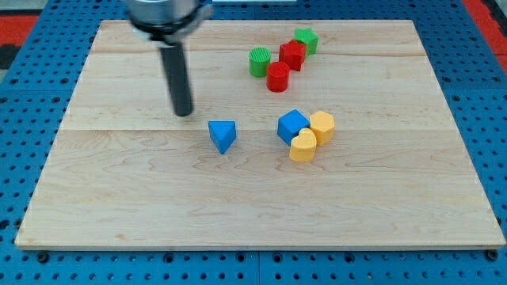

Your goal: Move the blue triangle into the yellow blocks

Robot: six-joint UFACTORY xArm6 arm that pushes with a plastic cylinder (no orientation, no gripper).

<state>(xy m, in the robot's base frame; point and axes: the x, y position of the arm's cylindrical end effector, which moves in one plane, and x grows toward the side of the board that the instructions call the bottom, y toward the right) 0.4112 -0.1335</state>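
The blue triangle (223, 135) lies near the middle of the wooden board. My tip (184, 113) rests on the board just to the upper left of it, a small gap apart. Two yellow blocks sit to the triangle's right: a yellow hexagon (322, 126) and a yellow heart (303, 146), touching each other. A blue cube (292, 126) sits against their left side, between them and the triangle.
At the view's top right are a green cylinder (259, 62), a red cylinder (278, 77), a red star (292, 55) and a green star (306, 40), clustered together. The wooden board (119, 198) rests on a blue pegboard surface.
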